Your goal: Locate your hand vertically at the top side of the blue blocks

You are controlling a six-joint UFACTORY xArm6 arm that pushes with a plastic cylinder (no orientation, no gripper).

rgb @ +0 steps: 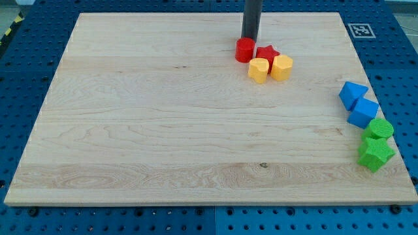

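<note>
Two blue blocks lie near the board's right edge: one blue block (353, 94) above and a second blue block (363, 112) just below it, touching. My tip (249, 39) is at the view's top centre, just above the red cylinder (245, 50), far to the left of and higher than the blue blocks. The rod comes down from the top edge of the view.
A red star (266, 54), a yellow heart (258, 70) and a yellow hexagon (282, 67) cluster right of the red cylinder. Two green blocks, one (379, 128) above another (375, 153), sit directly below the blue ones. The wooden board (163, 130) rests on a blue pegboard.
</note>
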